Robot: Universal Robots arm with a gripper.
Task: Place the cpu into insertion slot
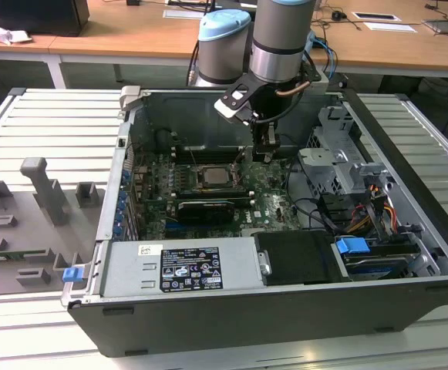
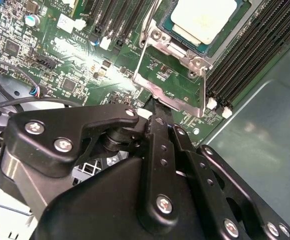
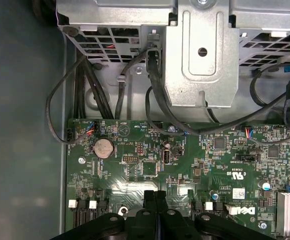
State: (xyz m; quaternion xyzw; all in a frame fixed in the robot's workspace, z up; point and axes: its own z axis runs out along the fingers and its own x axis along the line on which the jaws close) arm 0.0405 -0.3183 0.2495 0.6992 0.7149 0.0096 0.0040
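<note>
Wooden desks stand behind a slatted bench that carries an open computer case. On its green board, the cpu lies in the insertion slot, whose shiny frame is swung open. Near that frame hang the arm's jaws, pressed together and empty.

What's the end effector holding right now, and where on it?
Nothing, as far as shows: the end effector is shut, nothing between its fingers. The cpu lies in the insertion slot.
</note>
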